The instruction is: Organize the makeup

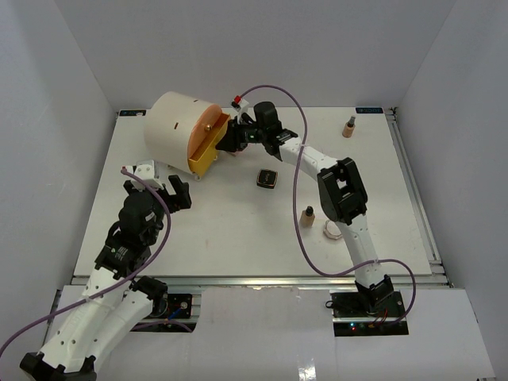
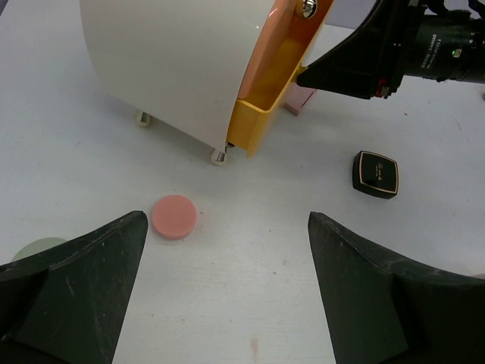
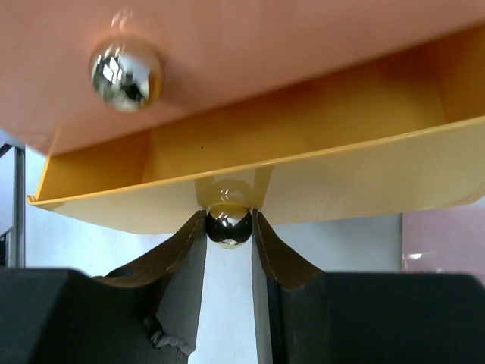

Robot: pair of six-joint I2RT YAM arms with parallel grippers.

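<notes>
Two tools: right tool point(image 3: 229, 231) pinches chrome knob point(image 3: 229, 224) of yellow drawer point(image 3: 356, 178); left tool point(image 2: 227, 227) wide, empty, near pink pad point(image 2: 174, 217).

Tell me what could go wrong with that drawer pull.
1. The right gripper pinches only the small round knob of the yellow drawer. The polished ball could slip out of the fingers.
2. Nothing braces the cream cylinder. It stands on small feet, and the left gripper hangs open, apart from it. A pull might drag or tip it.
</notes>
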